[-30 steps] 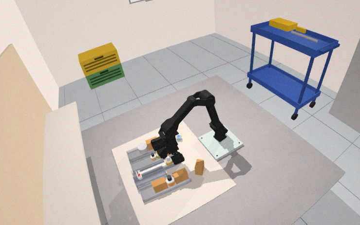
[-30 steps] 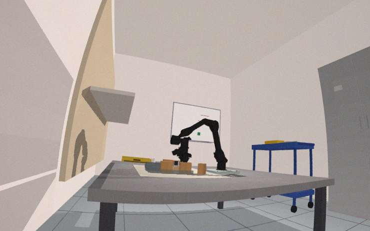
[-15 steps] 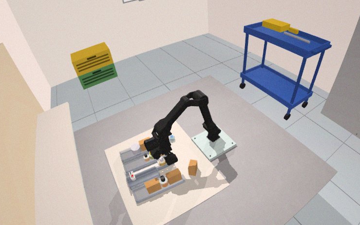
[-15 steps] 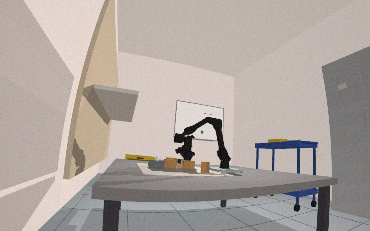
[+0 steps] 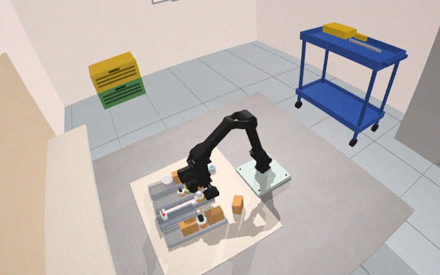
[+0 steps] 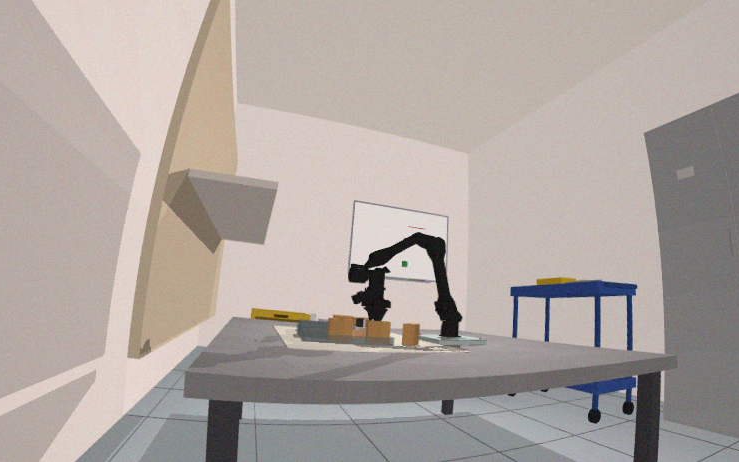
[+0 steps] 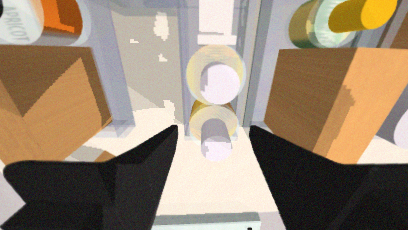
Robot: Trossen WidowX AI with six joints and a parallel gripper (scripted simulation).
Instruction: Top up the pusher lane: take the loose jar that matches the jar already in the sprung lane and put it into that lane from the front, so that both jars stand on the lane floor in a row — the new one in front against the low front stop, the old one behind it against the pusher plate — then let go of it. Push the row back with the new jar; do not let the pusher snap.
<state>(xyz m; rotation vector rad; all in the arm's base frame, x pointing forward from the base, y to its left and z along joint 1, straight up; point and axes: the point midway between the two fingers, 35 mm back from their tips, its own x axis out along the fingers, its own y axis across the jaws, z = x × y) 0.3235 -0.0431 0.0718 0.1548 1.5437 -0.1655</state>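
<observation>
The old jar (image 7: 192,75), yellowish with a white lid, stands in the sprung lane (image 7: 183,60) against the pusher plate (image 7: 216,39). The new jar (image 7: 192,122), with the same yellowish body and white lid, stands upright directly in front of it at the lane's front end. The low front stop is hard to make out, and I cannot tell whether the jar touches it. My gripper (image 7: 213,129) (image 6: 376,318) is open, its fingertips apart on either side of the new jar with gaps on both sides. In the top view the arm partly hides the jars.
Wooden blocks (image 7: 50,90) (image 7: 315,95) stand in the neighbouring lanes, close to both sides of the fingers. An orange-labelled jar (image 7: 62,20) and a green-yellow jar (image 7: 305,25) stand behind them. Another block (image 5: 237,205) and a blue-topped jar (image 5: 212,169) stand outside the lanes.
</observation>
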